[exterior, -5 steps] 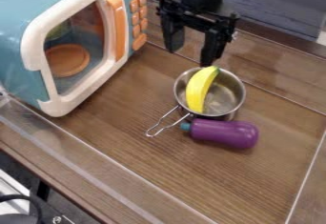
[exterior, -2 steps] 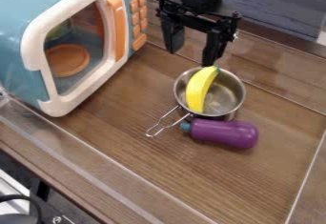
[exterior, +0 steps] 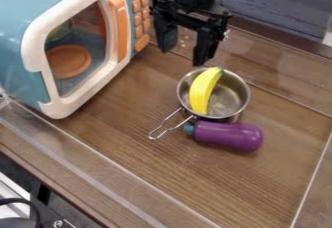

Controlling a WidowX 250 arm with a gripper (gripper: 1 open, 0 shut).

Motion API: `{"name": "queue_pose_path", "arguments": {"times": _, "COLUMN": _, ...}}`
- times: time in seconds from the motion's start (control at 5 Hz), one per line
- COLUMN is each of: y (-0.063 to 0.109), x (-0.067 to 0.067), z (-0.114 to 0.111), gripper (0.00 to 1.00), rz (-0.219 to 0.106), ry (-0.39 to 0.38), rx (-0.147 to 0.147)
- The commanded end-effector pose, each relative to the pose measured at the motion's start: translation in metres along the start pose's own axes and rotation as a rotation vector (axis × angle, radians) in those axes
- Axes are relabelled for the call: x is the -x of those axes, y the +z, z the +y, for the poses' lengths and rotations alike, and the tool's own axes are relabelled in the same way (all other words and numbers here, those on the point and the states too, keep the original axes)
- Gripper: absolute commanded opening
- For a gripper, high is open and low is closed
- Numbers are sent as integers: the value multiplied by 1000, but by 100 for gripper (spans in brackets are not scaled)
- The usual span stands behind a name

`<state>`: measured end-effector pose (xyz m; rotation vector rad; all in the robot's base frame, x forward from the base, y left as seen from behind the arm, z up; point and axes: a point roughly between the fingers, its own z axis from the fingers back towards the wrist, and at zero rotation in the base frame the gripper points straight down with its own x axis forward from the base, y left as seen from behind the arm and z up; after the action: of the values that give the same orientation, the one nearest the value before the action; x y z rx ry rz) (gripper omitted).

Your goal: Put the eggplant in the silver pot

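Black fingers of the gripper stand well apart with nothing between them, pointing down at the wooden tabletop. They hang above the far part of the table, just right of the toy microwave and farther back than the silver pot, touching neither.

That pot sits near the middle of the table, upright, its thin wire handle reaching toward the near left. A yellow banana-shaped toy leans inside it, its upper end rising over the far rim.

On the table just outside the pot, on its near side, lies the eggplant, flat on its side, long axis running left to right. Its green stem cap points left, close to where the wire handle meets the pot; whether the eggplant touches the pot wall cannot be told. Gripper and eggplant are well apart, with the pot between them.

At the far left stands the toy microwave, teal and white, with an orange button panel on its right side and an orange disc visible through its door window. A clear raised edge borders the table along the near left.
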<state>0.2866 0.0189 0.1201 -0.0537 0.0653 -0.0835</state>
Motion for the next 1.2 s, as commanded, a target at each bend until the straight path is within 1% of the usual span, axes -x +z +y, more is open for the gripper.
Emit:
{"name": "queue_pose_path", "arguments": {"times": 0.0, "y": 26, "x": 0, "z": 5, "gripper": 100, "rz": -69, "ry": -60, "rx": -13}}
{"name": "queue_pose_path", "arguments": {"times": 0.2, "y": 33, "x": -5, "z": 5, "gripper": 100, "rz": -76, "ry": -86, "rx": -12}}
{"name": "queue_pose_path", "arguments": {"times": 0.4, "y": 45, "x": -9, "z": 6, "gripper": 100, "rz": -87, "ry": -107, "rx": -14}}
{"name": "queue_pose_path", "arguments": {"times": 0.6, "y": 52, "x": -9, "z": 13, "gripper": 100, "rz": -94, "ry": -81, "rx": -14}}
{"name": "queue_pose_path", "arguments": {"times": 0.8, "y": 55, "x": -8, "z": 18, "gripper": 100, "rz": -99, "ry": -56, "rx": -10}}
{"name": "queue_pose_path", "arguments": {"times": 1.0, "y": 48, "x": -16, "z": 22, "gripper": 100, "rz": -95, "ry": -100, "rx": -6}}
